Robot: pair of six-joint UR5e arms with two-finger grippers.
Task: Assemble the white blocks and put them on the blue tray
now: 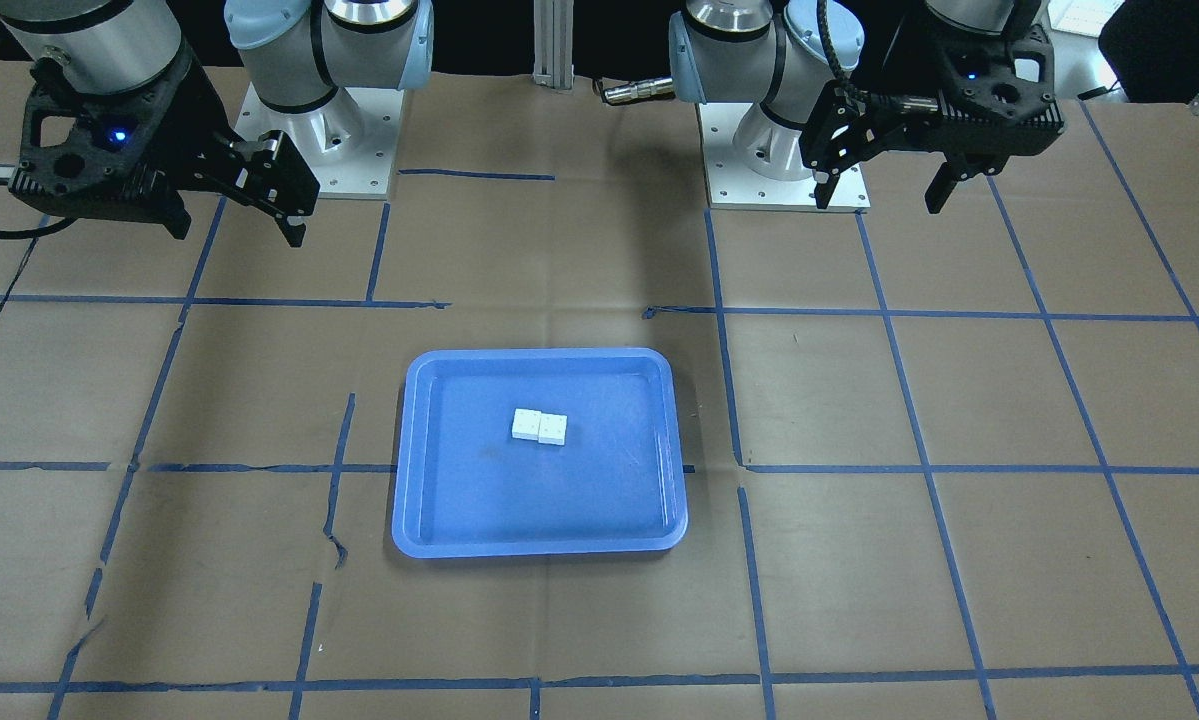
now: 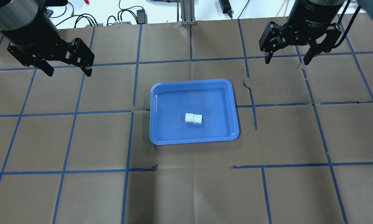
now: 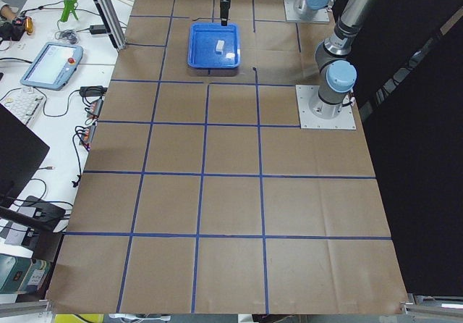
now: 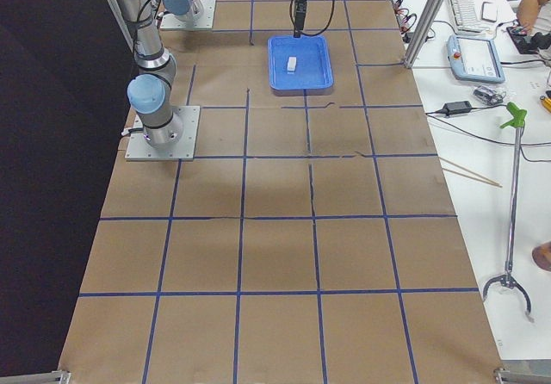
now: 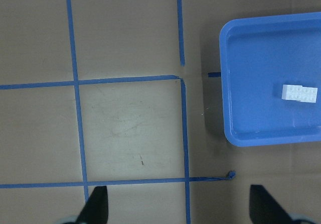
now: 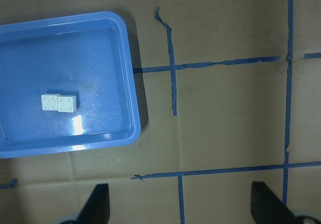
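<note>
brown paper (image 2: pixel 186 193) lies wide and flat, ruled into squares by blue tape (image 2: pixel 136 62) that is torn in spots near the tray. we see the blue tray (image 2: pixel 153 118) about midway across it, its long sides running left to right, with a band of paper showing past every rim. the white blocks (image 2: pixel 193 118) rest on the tray floor near its middle, side by side and touching, studs up, apart from all four walls; we cannot tell whether they are locked together. our left gripper (image 2: pixel 68 73) hangs above the paper well off the tray's left rim, its jaws spread wide. our right gripper (image 2: pixel 286 60) hangs well off the right rim, jaws likewise spread wide. a broad stretch of paper separates each gripper from the nearest tray corner.
</note>
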